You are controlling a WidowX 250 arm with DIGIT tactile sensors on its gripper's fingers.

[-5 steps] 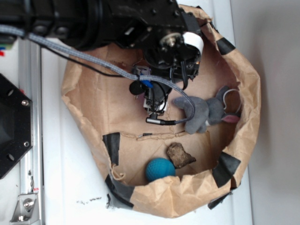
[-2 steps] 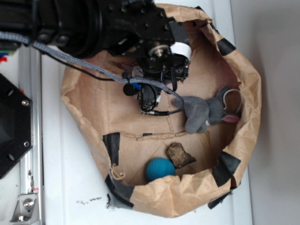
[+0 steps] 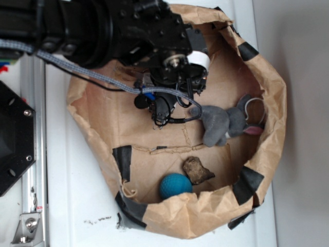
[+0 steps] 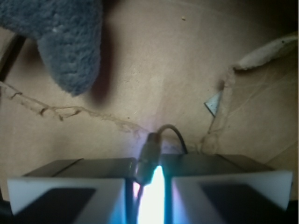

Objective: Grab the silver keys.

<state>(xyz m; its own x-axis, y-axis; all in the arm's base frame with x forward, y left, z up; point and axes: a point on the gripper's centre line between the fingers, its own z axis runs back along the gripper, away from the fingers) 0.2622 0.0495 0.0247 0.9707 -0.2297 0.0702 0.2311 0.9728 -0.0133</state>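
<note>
Task done: the jaws, low over the bag [image 3: 270, 154] floor just left of the plush [image 3: 222, 123], stand closed to a slit gripping the keys, which I can see in the wrist view.

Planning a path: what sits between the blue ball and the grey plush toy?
A brown rock-like lump, close beside the ball, in the exterior view.

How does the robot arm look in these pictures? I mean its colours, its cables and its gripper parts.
In the exterior view the arm is black, bulky, with visible screws. A grey braided cable runs along it, and a white band wraps its wrist. A small blue part shows near the gripper. In the wrist view, the fingers are flat white-edged pads with dark faces.
</note>
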